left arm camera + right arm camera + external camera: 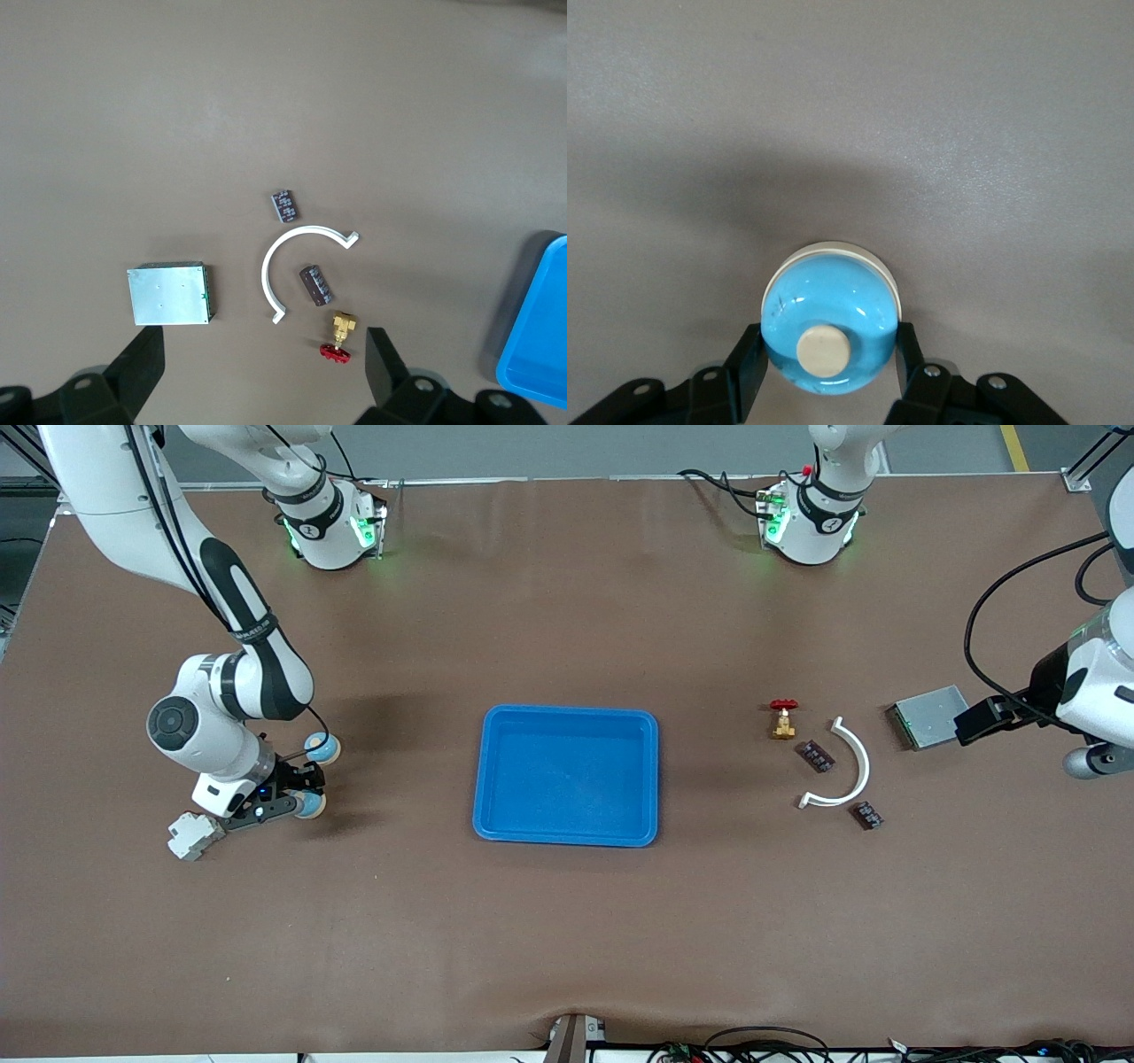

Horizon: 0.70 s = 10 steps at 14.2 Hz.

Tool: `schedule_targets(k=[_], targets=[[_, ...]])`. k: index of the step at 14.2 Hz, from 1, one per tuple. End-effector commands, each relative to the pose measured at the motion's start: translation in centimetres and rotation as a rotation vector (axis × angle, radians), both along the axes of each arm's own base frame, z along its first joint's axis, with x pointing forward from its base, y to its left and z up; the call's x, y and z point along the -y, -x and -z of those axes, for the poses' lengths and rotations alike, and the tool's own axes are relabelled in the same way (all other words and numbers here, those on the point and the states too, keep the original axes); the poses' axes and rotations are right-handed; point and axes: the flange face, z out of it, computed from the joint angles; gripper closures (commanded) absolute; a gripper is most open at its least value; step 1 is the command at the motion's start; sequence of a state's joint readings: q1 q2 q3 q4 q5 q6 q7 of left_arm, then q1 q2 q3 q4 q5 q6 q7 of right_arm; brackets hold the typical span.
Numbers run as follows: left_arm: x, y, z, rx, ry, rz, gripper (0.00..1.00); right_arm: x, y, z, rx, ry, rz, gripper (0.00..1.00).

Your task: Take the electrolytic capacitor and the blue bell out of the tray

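A blue bell (830, 319) is clamped between the fingers of the right end effector (301, 788), low at the right arm's end of the desk (567, 939). A second bell (321, 748) sits just beside it. Two dark capacitors (314, 283) lie by a white curved piece (288, 266), under the raised left end effector (257, 367), which is spread open. The blue tray (567, 775) stands mid-desk.

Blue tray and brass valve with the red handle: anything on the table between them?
Nothing. The front view shows bare brown table between the blue tray and the brass valve; the capacitors lie past the valve.
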State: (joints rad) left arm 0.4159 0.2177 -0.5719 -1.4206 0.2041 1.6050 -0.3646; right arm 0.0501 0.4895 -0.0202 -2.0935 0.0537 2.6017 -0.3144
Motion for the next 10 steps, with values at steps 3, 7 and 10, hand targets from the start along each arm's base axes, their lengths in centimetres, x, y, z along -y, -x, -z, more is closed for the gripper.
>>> schedule_targets(k=[3,7,10], targets=[[-1.7,2.4,-1.8,0.003,-0.013,-0.005,0.00,0.1,-0.4,0.5,0.013,-0.010,0.006,0.01],[-2.4,4.9,-2.7,0.024,0.015,-0.038,0.00,-0.3,-0.6,-0.6,0.010,-0.011,-0.001,0.00],[-2.7,5.6,-3.0,0.025,0.010,-0.007,0.00,0.0,-1.8,-3.8,-0.022,-0.016,0.006,0.00]])
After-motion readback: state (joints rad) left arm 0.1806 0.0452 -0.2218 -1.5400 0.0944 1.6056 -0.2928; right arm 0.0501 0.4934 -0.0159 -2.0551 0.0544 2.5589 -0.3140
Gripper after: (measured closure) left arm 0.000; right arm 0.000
